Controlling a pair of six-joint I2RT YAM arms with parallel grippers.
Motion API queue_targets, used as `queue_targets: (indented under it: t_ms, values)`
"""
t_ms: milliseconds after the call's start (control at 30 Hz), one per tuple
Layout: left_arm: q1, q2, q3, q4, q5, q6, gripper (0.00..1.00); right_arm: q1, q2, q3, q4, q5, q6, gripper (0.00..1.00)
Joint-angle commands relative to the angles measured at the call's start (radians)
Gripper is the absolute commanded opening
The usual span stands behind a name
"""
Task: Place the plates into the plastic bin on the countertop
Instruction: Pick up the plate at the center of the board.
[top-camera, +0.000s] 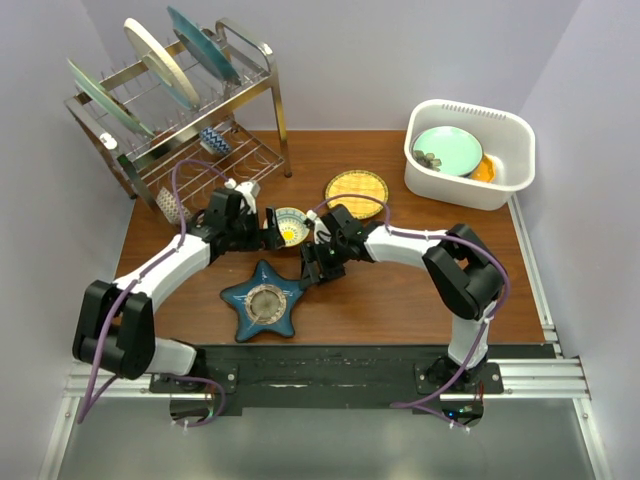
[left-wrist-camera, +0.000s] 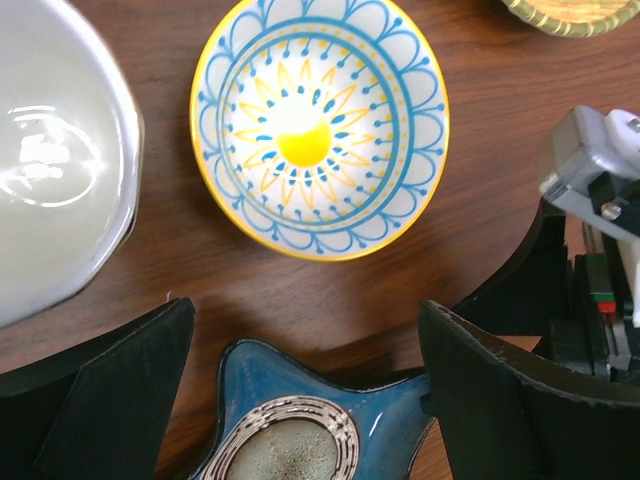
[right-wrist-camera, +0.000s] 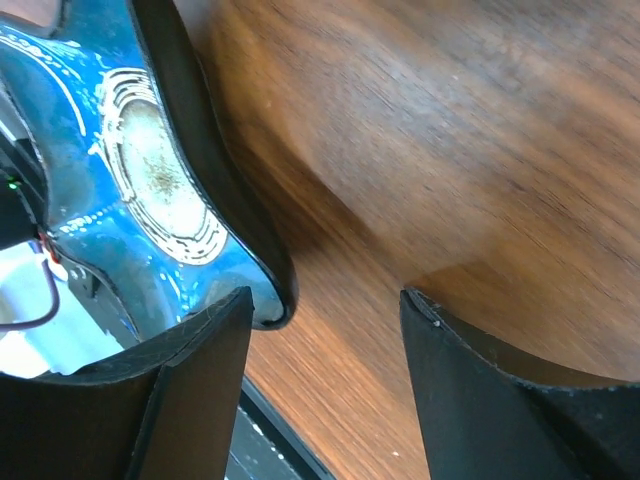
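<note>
- Star-shaped plate (top-camera: 265, 302), dark blue with a pale round centre, lies flat on the countertop (top-camera: 400, 290), towards the near edge and left of middle, between the two arms.
- Right gripper (right-wrist-camera: 325, 300) is low over the wood at the plate's far right point, with its jaws well apart and holding nothing. In its wrist view one tip of the star sits just beside one finger; whether they touch cannot be told.
- Left gripper (left-wrist-camera: 305, 315) hovers over the star's far point with its jaws spread wide and empty. That point shows between the fingers in its wrist view.
- Small bowl (top-camera: 291, 226), white with a yellow centre and a blue-and-yellow pattern, stands upright on the wood just beyond the star, between the two grippers.
- White dish (left-wrist-camera: 50, 160), glossy, sits left of the bowl and apart from it; only part of it shows in the left wrist view.
- Yellow-brown patterned plate (top-camera: 356, 190) lies flat on the countertop, farther back and right of the bowl, not touching it.
- Plastic bin (top-camera: 455, 190), white with a slotted rim, sits at the far right of the countertop. Inside it is a mint green plate (top-camera: 447, 150), and an orange plate (top-camera: 485, 170) peeks out at its right side.
- Wire dish rack (top-camera: 255, 150) stands at the far left. Three plates (top-camera: 160, 60) stand on edge and tilted in its top tier, and smaller patterned pieces sit on the lower shelf — too small to tell what they are.
</note>
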Motion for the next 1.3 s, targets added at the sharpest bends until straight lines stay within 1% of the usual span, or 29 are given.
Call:
queue_targets:
  t_ms: [0,133,167,267,300,367,400,467,567,600,667,700,967,1067,1267]
  values:
    - [0.006,0.029,0.065,0.06,0.04,0.016,0.98,0.013,-0.001,-0.004,0.071,-0.035,0.044,0.61]
    - [0.006,0.035,0.064,0.063,0.045,0.019,0.98,0.018,0.024,0.02,0.059,-0.048,0.047,0.55]
    - [0.006,0.032,0.062,0.063,0.043,0.019,0.98,0.018,0.034,0.028,0.042,-0.049,0.049,0.52]
    - [0.006,0.024,0.052,0.06,0.034,0.019,0.98,0.027,0.048,0.068,-0.007,-0.031,0.039,0.48]
    - [0.006,0.019,0.048,0.06,0.031,0.018,0.98,0.027,0.054,0.074,-0.025,-0.029,0.032,0.45]
    - [0.006,0.007,0.035,0.062,0.027,0.013,0.98,0.03,0.059,0.085,-0.035,-0.025,0.029,0.42]
    - [0.006,0.001,0.032,0.063,0.025,0.01,0.98,0.032,0.06,0.086,-0.035,-0.025,0.029,0.38]
    - [0.008,-0.014,0.019,0.065,0.019,0.006,0.98,0.035,0.07,0.096,-0.039,-0.017,0.03,0.34]
    - [0.006,-0.033,0.015,0.054,0.004,0.001,0.98,0.041,0.089,0.114,-0.053,-0.014,0.021,0.24]
    - [0.008,-0.037,0.013,0.045,-0.001,0.001,0.98,0.042,0.096,0.119,-0.064,-0.009,0.015,0.14]
    - [0.008,-0.059,0.007,0.036,-0.019,-0.001,0.98,0.042,0.103,0.128,-0.072,-0.011,0.01,0.08]
    - [0.008,-0.066,0.002,0.028,-0.026,-0.002,0.98,0.042,0.105,0.132,-0.088,-0.009,-0.002,0.0]
    - [0.014,-0.131,-0.013,-0.022,-0.098,0.009,0.98,0.042,0.137,0.145,-0.127,-0.052,-0.031,0.0]
    - [0.017,-0.125,-0.013,-0.01,-0.095,0.01,0.99,0.042,0.122,0.128,-0.125,-0.054,-0.034,0.0]
    - [0.02,-0.07,-0.011,0.034,-0.047,0.006,0.98,0.041,0.037,0.082,-0.101,-0.069,-0.025,0.0]
